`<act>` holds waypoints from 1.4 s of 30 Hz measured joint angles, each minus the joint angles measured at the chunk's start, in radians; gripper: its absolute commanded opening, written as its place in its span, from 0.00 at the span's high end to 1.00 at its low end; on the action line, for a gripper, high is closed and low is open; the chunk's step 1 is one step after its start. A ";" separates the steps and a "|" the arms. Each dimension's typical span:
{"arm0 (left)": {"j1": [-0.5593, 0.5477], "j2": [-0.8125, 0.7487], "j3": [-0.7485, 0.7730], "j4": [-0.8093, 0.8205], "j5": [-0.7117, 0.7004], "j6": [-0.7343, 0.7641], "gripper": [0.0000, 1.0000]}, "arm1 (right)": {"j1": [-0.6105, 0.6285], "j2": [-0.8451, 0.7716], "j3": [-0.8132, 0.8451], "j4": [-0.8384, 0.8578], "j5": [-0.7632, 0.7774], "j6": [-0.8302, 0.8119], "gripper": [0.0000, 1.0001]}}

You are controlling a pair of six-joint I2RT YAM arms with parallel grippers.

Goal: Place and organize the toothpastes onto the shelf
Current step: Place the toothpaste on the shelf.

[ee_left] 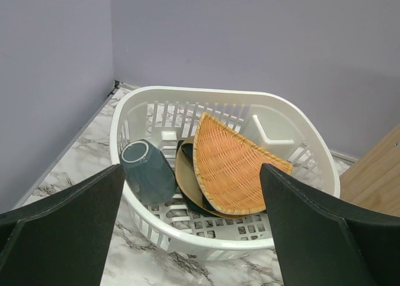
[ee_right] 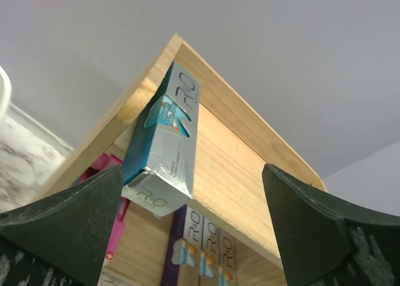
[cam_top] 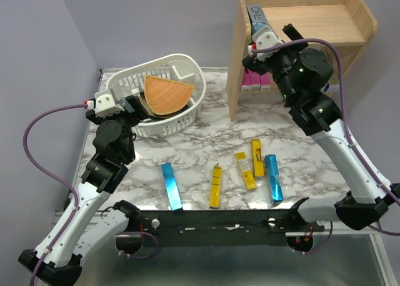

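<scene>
The wooden shelf (cam_top: 325, 17) stands at the back right. A blue-silver toothpaste (cam_top: 256, 17) lies along the left side of its top tier (ee_right: 250, 173), and its near end (ee_right: 165, 142) overhangs the front edge. My right gripper (cam_top: 272, 31) is open at that end, with the carton loose between the jaws, close to the left finger (ee_right: 62, 230). Pink toothpastes (cam_top: 255, 80) and purple ones (ee_right: 200, 248) stand on the lower tier. On the table lie two blue cartons (cam_top: 170, 186) (cam_top: 273, 177) and three yellow ones (cam_top: 215, 187) (cam_top: 245, 170) (cam_top: 257, 157). My left gripper (ee_left: 194, 230) is open and empty.
A white slotted basket (cam_top: 187, 67) sits at the back left, right in front of my left gripper (cam_top: 134, 105). It holds an orange woven wedge (ee_left: 234, 167), a dark cup (ee_left: 147, 170) and dark plates. The purple walls close off the left and back.
</scene>
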 measured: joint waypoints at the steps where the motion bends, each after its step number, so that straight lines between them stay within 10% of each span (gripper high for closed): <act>1: 0.000 0.000 0.000 0.000 0.000 0.000 0.01 | 0.000 -0.020 0.000 -0.003 -0.010 0.025 0.00; 20: 0.007 0.006 0.000 0.000 0.014 0.000 0.01 | -0.075 -0.061 -0.028 0.104 -0.066 0.718 0.13; 42: 0.008 0.006 0.000 0.000 0.016 0.000 0.01 | -0.177 0.087 -0.025 0.101 -0.119 0.982 0.49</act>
